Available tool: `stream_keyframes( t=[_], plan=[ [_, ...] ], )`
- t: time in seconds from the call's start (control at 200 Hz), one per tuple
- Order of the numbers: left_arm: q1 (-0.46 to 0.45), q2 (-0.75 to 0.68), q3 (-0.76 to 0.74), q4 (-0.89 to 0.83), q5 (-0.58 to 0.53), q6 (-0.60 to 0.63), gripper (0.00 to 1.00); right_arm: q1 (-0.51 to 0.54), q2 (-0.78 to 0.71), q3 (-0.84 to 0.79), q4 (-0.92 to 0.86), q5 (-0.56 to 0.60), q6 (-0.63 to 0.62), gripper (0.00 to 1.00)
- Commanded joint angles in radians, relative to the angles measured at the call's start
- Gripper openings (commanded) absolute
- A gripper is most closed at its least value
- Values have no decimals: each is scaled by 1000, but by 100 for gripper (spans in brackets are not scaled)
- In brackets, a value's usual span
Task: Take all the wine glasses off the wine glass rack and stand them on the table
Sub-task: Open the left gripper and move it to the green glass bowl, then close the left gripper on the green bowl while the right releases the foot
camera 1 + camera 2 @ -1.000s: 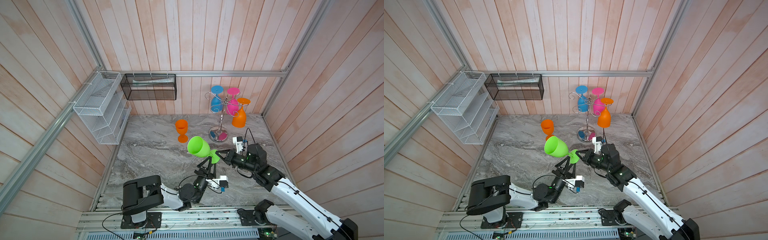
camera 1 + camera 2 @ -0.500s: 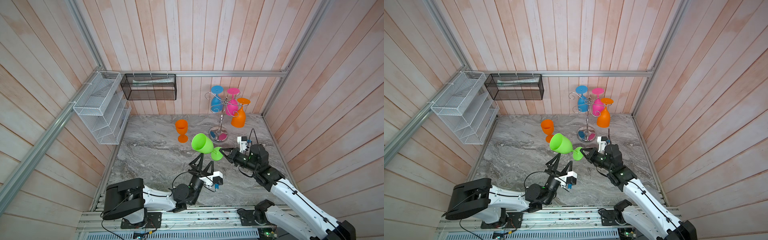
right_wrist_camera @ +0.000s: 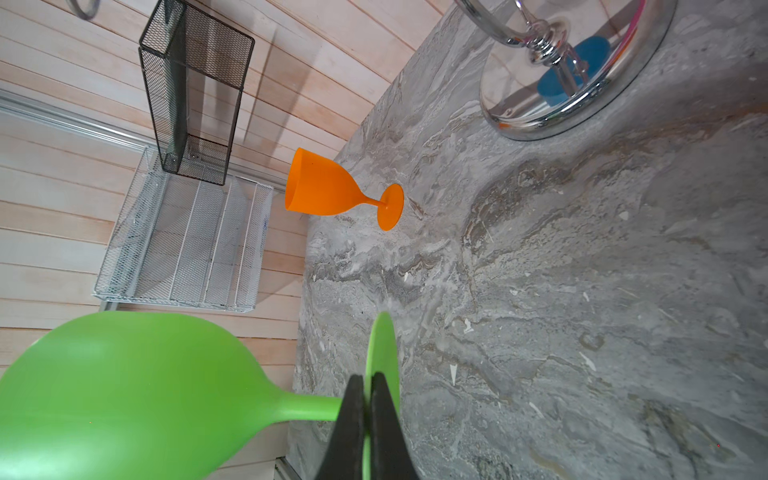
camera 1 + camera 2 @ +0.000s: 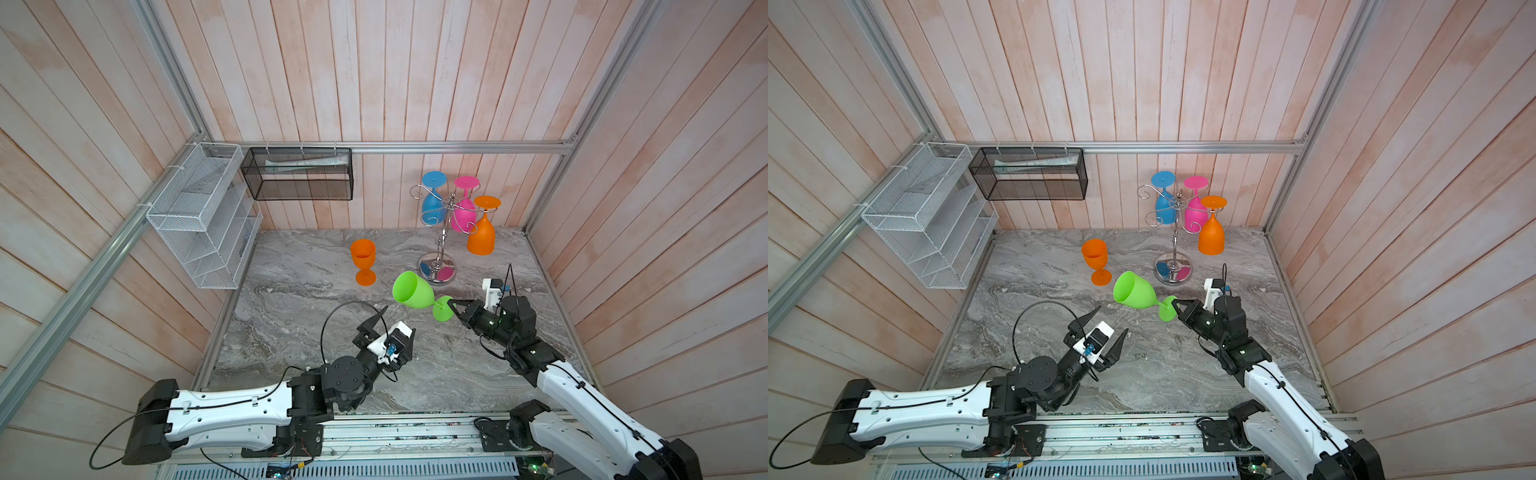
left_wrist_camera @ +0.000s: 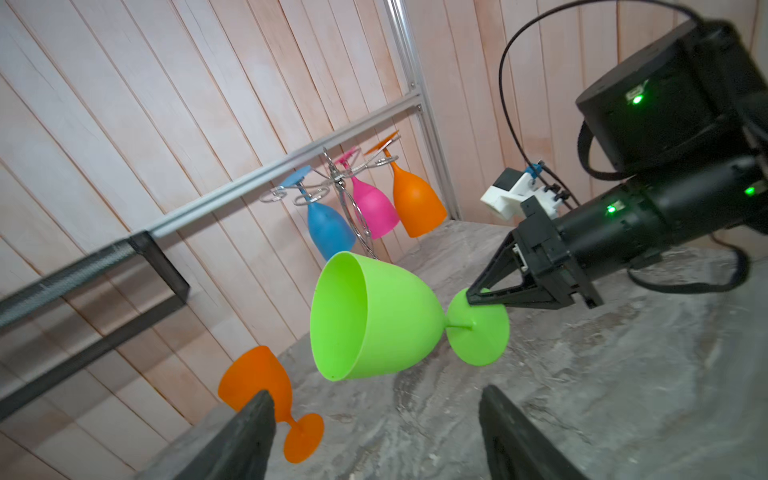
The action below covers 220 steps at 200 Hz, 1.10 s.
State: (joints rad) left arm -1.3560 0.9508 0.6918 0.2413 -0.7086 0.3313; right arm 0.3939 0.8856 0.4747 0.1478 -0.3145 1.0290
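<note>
Grey marble tabletop [image 4: 316, 291], plank walls [image 4: 374, 83]. Black mesh wall basket [image 4: 299, 191] holds a pale item, unidentifiable; white mesh wall basket [image 4: 199, 232] contents indistinct. Chrome wire wine glass rack [image 4: 444, 232] carries three hanging glasses [image 4: 481, 239]. Green plastic wine glass [image 4: 413, 291], off rack, sideways mid-air, foot pinched by right gripper [image 4: 452, 305]. Left gripper [image 4: 1112, 320] spread, empty.

Left arm [image 4: 232, 409], right arm [image 4: 582, 399]: white link shells [image 4: 926, 415], black joint housings [image 4: 347, 370], looped black cables [image 5: 685, 287], white wrist cameras [image 5: 511, 195], green indicator lights [image 5: 636, 99], black tapered jaws.

The right gripper [image 4: 1177, 309] fingers [image 4: 1186, 308] seemingly pinch the foot of the green wine glass [image 4: 1136, 292]
</note>
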Motion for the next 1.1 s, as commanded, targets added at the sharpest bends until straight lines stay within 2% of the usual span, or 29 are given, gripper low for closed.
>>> stream_keyframes(
  t=[0.0, 0.19, 0.265, 0.45, 0.775, 0.94, 1.095],
  plan=[
    [43, -1, 83, -320, 196, -230, 76, -4, -9, -21, 83, 20, -38, 0],
    [159, 60, 186, -432, 469, -307, 69, -4, -51, -64, 133, 14, -48, 0],
    [197, 83, 211, -442, 528, -319, 67, -3, -77, -82, 149, 11, -62, 0],
    [247, 110, 235, -411, 567, -326, 66, 8, -122, -107, 160, 21, -99, 0],
    [282, 142, 272, -410, 639, -331, 66, 26, -126, -125, 193, 24, -127, 0],
    [330, 174, 300, -413, 728, -360, 58, 32, -119, -126, 202, 23, -132, 0],
    [346, 201, 320, -407, 759, -373, 49, 34, -123, -132, 204, 28, -141, 0]
  ],
)
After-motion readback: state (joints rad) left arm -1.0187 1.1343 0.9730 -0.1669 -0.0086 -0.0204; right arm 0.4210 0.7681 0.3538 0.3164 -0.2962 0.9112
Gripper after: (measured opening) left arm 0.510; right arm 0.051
